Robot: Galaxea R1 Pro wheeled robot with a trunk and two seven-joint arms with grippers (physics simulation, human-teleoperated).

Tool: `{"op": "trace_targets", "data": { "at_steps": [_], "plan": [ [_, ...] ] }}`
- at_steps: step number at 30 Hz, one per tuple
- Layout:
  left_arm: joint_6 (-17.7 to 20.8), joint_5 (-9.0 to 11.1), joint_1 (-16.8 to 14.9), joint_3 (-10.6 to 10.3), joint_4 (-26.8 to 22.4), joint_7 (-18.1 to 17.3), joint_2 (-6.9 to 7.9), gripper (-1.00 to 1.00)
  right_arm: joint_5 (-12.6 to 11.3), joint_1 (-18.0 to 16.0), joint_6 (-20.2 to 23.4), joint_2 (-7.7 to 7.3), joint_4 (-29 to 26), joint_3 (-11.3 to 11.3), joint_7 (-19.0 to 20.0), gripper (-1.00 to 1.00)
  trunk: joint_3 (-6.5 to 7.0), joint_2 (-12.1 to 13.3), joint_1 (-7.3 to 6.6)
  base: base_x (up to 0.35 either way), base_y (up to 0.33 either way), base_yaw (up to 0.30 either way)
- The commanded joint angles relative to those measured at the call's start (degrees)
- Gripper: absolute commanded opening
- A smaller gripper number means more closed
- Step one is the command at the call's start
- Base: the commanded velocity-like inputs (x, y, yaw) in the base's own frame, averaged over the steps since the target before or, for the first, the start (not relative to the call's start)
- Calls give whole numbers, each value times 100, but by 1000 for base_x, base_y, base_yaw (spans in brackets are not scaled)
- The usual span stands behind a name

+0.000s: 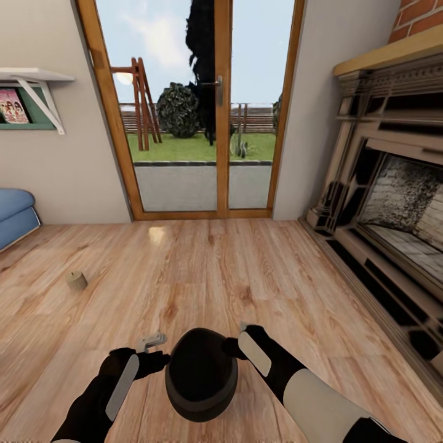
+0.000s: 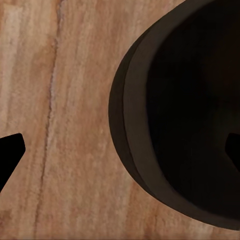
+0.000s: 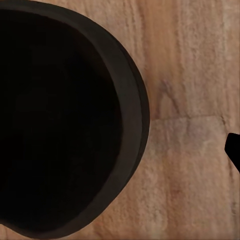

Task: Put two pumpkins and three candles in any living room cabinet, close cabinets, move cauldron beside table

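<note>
My left end effector and right end effector flank the black cauldron, both spread open, one finger inside the rim and one outside. I should clamp both evenly before lifting. One candle lies on the wooden floor, well apart.

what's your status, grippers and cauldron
Left gripper and right gripper flank the cauldron, one each side at the rim; grip unconfirmed. One candle on the floor, ahead left. Wood floor ahead, no table in sight.
</note>
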Motion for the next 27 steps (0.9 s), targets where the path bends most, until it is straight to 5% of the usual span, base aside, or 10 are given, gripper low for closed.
{"op": "trace_targets", "data": {
  "at_steps": [1,11,27],
  "plan": [
    [-1,0,0,0,0,-2,-1,100,3,0,-7,0,1,0,0,100,-23,-2,2,0,0,0],
    [-118,8,0,-11,0,-15,-2,100,27,0,-53,0,7,0,0,100,-244,-15,28,0,0,0],
    [-383,16,0,-35,17,-29,-2,100,47,8,-71,0,25,9,1,100,-244,-15,28,0,0,0]
  ]
}}
